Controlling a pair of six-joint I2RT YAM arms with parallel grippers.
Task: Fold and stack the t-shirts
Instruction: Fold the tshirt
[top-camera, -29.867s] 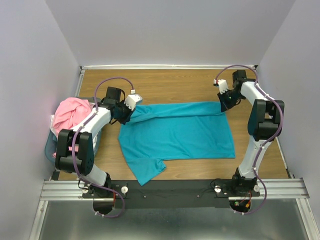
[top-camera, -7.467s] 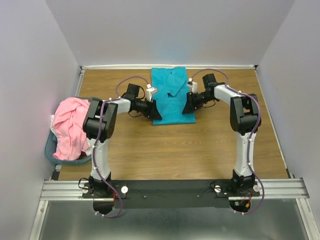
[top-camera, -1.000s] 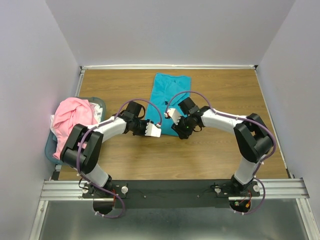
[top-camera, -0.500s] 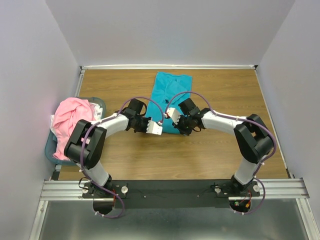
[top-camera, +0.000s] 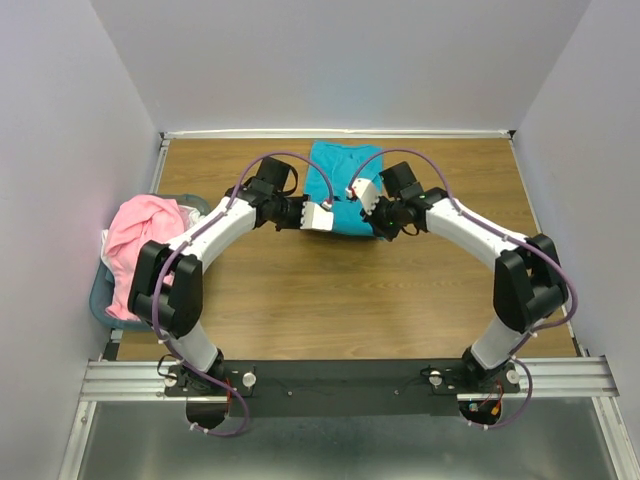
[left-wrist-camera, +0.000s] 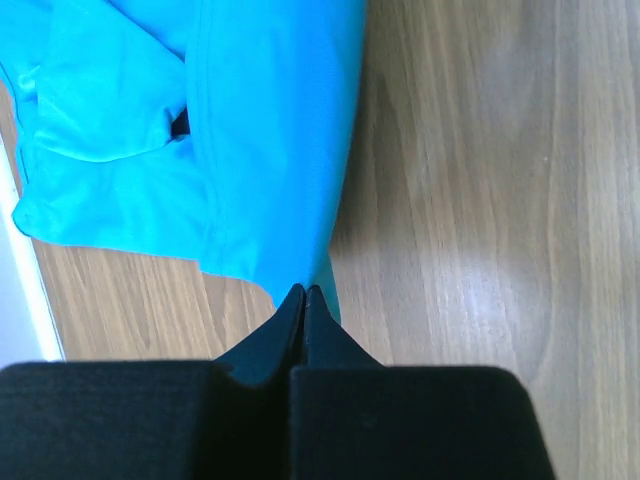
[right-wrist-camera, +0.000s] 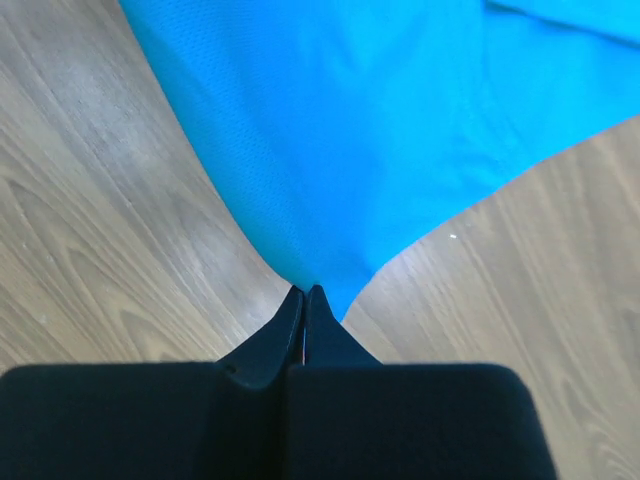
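Now a shorter teal t-shirt (top-camera: 336, 166)

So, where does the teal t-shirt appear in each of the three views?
Top external: the teal t-shirt lies at the far middle of the table, between the two wrists.
Left wrist: upper left, one corner pinched by the left fingers.
Right wrist: top middle and right, one corner pinched by the right fingers.
Shared landmark: the wooden table under it.
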